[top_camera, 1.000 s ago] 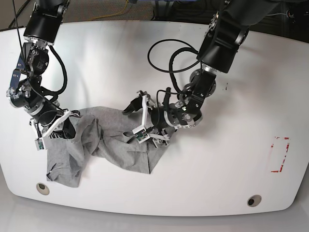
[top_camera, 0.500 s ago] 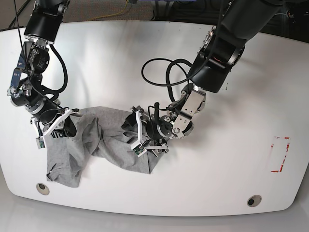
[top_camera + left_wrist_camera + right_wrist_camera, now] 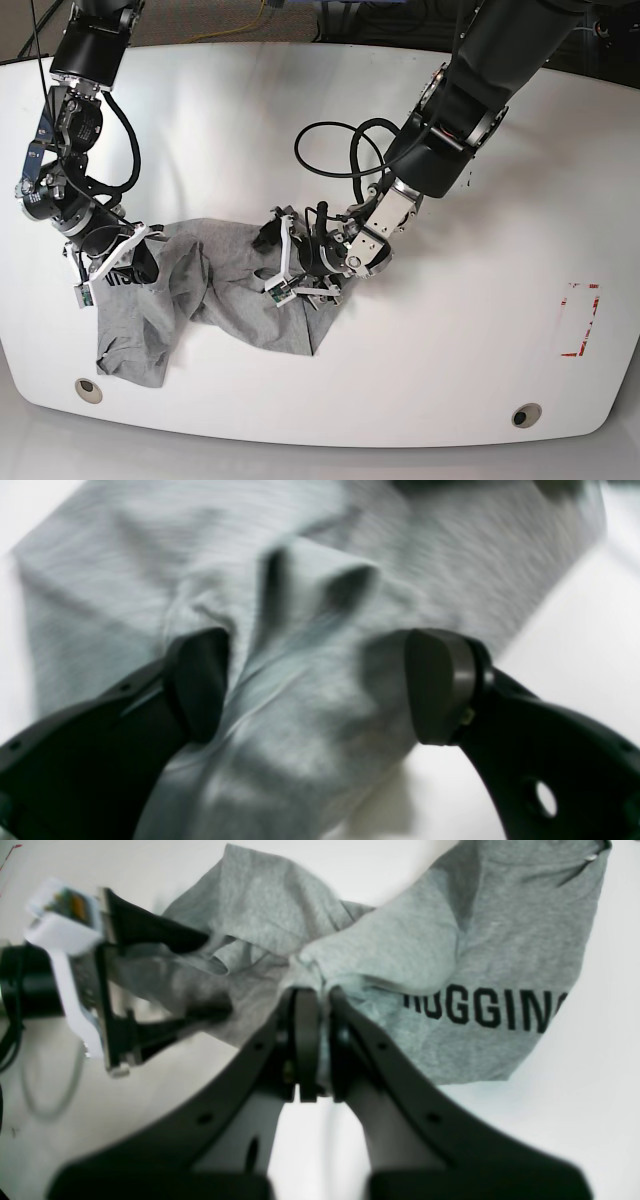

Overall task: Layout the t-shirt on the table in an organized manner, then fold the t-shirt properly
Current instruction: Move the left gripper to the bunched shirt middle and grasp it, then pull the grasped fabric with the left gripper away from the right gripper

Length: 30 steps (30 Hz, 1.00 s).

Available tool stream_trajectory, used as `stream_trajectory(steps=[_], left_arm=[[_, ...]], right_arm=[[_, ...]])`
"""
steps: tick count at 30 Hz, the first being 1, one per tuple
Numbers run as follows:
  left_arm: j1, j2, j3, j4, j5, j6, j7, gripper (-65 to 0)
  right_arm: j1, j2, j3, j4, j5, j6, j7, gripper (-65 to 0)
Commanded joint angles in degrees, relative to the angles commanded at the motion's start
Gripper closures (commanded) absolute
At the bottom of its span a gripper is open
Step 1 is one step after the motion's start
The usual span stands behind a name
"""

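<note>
Left wrist view: left gripper (image 3: 320, 687) wide open w/ bunched t-shirt (image 3: 300, 730) between its jaws, right gripper (image 3: 317, 1030) pinched on cloth beyond, shirt crumpled on tabletop (image 3: 300, 110) — layout unfinished, folding not begun.

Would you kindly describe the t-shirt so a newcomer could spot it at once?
On the white table, look toward the near left edge between the two arms. The t-shirt lies crumpled there: the only soft heather-grey thing, with black block lettering.
</note>
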State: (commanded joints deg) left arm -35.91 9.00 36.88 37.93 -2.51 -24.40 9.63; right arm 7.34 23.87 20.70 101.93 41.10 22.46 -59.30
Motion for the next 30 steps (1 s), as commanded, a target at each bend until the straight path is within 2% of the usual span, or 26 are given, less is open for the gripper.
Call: stream_trajectory(steps=[2,4,5,8,12,19,25,26,30], left_arm=[[0.0,0.0,1.1,0.1,0.0,3.1,0.0,-47.5],[0.0,0.0,1.6,0.1,0.0,5.1,0.0,-42.9],[0.0,0.0,1.7,0.1,0.0,5.7,0.0,-41.5],[0.0,0.0,1.7,0.2,-0.1,7.6,0.0,-31.8],[0.0,0.0,1.6,0.3,-0.2,7.8,-1.0,-23.1],[0.0,0.0,1.3,0.4,-0.2,7.9,-1.1,-16.6],[0.7,0.0,-2.9,4.6,-0.1,7.9,-0.5,-2.7],[1.4,0.0,-3.4,5.2,0.0,7.9,0.4,-1.2],[2.4,0.0,-5.3,9.2,0.0,7.9,6.8,-2.6]], right_arm=[[0.0,0.0,0.7,0.0,0.1,0.00,0.0,0.0],[0.0,0.0,0.7,0.0,0.1,0.00,0.0,0.0],[0.0,0.0,0.7,0.0,0.1,0.00,0.0,0.0],[0.0,0.0,0.8,0.0,0.1,0.00,0.0,0.0],[-0.1,0.0,0.8,0.0,0.1,0.00,0.0,0.0],[-0.1,0.0,0.8,0.0,0.1,0.00,0.0,0.0],[-0.6,0.0,0.8,0.1,0.1,0.00,0.0,0.0],[-0.7,0.0,0.8,0.1,0.1,0.00,0.0,0.0],[-0.9,0.0,0.8,0.2,0.1,0.00,0.0,0.0]])
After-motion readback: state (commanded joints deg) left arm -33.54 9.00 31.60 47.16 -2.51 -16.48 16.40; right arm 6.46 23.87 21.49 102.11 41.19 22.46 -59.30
